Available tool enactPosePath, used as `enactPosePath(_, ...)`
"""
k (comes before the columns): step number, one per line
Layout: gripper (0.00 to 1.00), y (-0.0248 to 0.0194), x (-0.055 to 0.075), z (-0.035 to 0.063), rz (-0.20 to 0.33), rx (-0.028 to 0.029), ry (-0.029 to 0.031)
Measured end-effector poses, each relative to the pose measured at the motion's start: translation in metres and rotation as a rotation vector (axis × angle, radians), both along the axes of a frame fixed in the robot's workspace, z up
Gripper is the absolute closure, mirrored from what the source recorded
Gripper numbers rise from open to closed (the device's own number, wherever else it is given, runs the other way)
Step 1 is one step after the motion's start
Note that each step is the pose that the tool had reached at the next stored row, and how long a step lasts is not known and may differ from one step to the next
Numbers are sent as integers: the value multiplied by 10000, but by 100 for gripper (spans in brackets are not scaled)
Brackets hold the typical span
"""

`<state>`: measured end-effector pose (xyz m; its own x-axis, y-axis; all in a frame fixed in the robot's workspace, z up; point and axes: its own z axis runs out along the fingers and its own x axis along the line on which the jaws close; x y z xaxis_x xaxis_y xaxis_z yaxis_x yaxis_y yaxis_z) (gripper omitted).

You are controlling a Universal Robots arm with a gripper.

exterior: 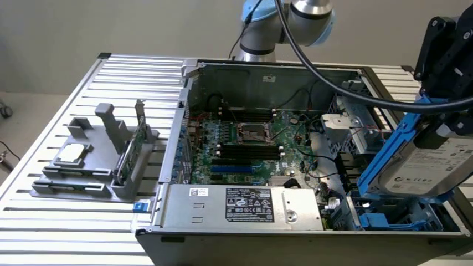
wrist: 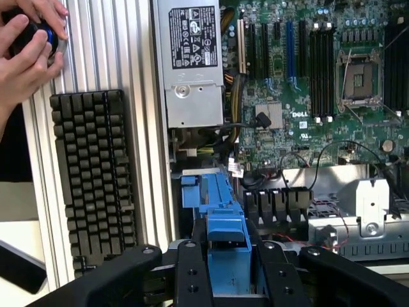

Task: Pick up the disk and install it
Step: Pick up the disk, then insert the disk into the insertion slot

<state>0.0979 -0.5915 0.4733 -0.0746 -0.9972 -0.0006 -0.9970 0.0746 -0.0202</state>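
The claw [exterior: 452, 119] has the disk [exterior: 427, 166] in its grip, jaws drawn partway in and pressed on the blue bracket [exterior: 389, 152] along the disk's edge. In the wrist view the black fingers [wrist: 192, 275] flank that bracket on both sides. The disk hangs over the open computer case [exterior: 266, 72], at the near corner on the exterior view's right, just above the drive bay [exterior: 395, 220]. Its long axis runs steeply and is tilted, not upright, with the upper end in the claw and the lower end pointing down at the bay. Whether that lower end touches the bay's blue rails cannot be told. By the look of it, seating depends on that tilt lining up with the bay beneath
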Motion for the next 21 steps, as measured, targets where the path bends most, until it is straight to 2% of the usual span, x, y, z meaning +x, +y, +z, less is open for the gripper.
enactPosePath(3,67,0,96,-13,18,17,2)
enactPosePath(8,67,-1,99,-25,27,72,5)
enactPosePath(21,67,-2,98,-25,37,74,10)
